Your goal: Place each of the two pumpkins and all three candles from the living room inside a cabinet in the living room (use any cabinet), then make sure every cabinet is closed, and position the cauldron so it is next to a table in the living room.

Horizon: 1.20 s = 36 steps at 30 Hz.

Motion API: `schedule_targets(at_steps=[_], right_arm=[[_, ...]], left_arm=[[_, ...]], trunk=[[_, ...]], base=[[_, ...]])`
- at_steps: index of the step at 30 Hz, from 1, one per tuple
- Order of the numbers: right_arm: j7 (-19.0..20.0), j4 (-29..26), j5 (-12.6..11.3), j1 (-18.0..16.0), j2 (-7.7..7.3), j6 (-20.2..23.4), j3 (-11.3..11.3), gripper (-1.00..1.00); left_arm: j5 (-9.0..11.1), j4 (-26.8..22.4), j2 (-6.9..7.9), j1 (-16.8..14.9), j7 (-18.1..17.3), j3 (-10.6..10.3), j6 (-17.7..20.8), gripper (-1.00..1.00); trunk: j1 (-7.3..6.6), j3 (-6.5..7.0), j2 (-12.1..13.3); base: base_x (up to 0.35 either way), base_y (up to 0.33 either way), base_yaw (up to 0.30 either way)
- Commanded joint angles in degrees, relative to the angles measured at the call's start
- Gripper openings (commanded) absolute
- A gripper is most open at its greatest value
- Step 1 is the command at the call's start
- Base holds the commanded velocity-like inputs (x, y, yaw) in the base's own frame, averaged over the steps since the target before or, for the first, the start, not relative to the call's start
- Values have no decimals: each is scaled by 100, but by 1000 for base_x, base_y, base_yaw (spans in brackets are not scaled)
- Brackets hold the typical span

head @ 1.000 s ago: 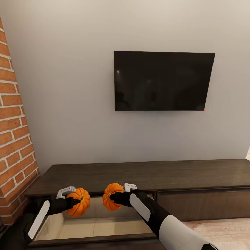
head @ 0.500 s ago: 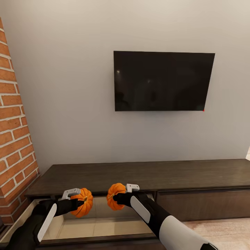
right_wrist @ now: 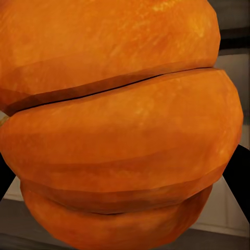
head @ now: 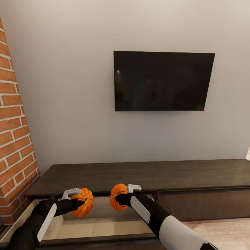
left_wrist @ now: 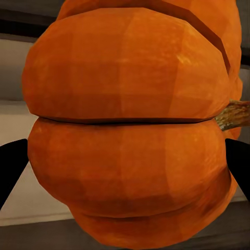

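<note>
Lighting's soft and even, kinda flat render look, no hard shadows on the grey wall. The TV screen has a couple of faint pale reflections. The open cabinet interior looks glossy and bright. In both wrist views the pumpkin is huge, evenly lit and slightly soft, background blurry.

No text, label, brand, number or sign can be read on anything here.

The long dark-brown wooden cabinet ran off the head view's right edge. Each bright-orange ribbed pumpkin overflowed its wrist view, hiding the gripper fingers' contact.
</note>
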Motion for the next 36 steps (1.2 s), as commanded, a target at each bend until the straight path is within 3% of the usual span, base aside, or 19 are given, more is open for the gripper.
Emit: schedule_targets(at_steps=[1,31,36], right_arm=[[-58,-5,-49,-6,0,4,19,-100],[-81,65,-49,-3,0,-43,19,-100],[-81,65,-49,-5,0,-43,19,-100]], left_arm=[[-9,-6,0,-3,-12,8,29,-100],[-10,-48,1,0,-21,2,35,-100],[-1,-48,0,1,-21,2,40,-100]], trunk=[[-1,-7,-3],[-1,-7,-3],[109,-97,-204]], base=[[0,0,0],[22,22,0],[0,0,0]])
